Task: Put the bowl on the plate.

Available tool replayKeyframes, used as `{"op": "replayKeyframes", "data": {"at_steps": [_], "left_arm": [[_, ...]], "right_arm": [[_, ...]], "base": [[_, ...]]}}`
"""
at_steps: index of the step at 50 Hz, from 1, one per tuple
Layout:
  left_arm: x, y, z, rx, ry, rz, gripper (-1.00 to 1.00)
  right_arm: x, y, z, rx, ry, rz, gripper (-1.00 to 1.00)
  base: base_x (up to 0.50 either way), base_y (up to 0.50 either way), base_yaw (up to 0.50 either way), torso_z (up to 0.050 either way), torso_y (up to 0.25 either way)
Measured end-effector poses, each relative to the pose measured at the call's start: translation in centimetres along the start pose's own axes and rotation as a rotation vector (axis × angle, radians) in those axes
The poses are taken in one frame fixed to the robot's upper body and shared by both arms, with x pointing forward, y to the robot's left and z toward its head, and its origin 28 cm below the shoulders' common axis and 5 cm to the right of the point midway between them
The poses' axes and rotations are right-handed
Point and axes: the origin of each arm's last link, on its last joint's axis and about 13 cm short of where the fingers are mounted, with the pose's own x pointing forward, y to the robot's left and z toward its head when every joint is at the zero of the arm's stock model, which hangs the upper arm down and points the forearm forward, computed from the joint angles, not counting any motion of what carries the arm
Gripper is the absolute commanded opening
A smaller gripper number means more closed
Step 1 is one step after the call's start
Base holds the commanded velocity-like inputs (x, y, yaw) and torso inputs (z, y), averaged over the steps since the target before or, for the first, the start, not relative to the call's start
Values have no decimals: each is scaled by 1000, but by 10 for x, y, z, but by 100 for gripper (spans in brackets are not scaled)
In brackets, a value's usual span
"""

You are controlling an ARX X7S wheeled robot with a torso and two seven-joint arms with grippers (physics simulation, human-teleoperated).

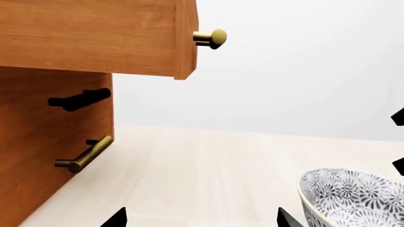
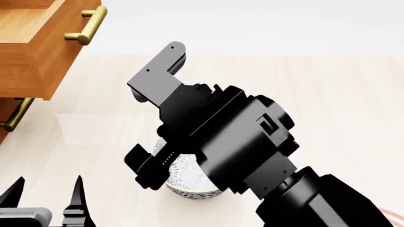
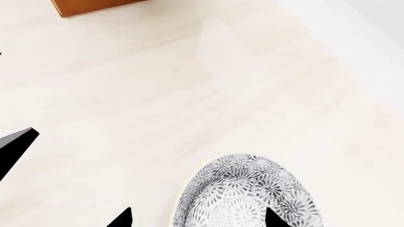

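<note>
Bowl (image 2: 186,182) sits on the pale wooden floor (image 2: 328,94), mostly hidden in the head view under the right gripper (image 3: 196,218), whose fingers are spread apart with one tip over the bowl's rim. Left gripper (image 2: 47,196) is low beside it, fingers apart too, holding nothing. Farther back there's the wooden cabinet (image 1: 57,156) with an open drawer (image 2: 35,42).
</note>
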Motion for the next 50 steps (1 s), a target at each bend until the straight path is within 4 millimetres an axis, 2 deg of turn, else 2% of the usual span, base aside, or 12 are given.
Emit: {"op": "replayKeyframes", "data": {"at_steps": [50], "left_arm": [[-1, -1, 2, 7, -3, -7, 100]], "right_arm": [[53, 5, -31, 29, 116, 56, 100]], "base": [[0, 0, 0, 0, 0]]}}
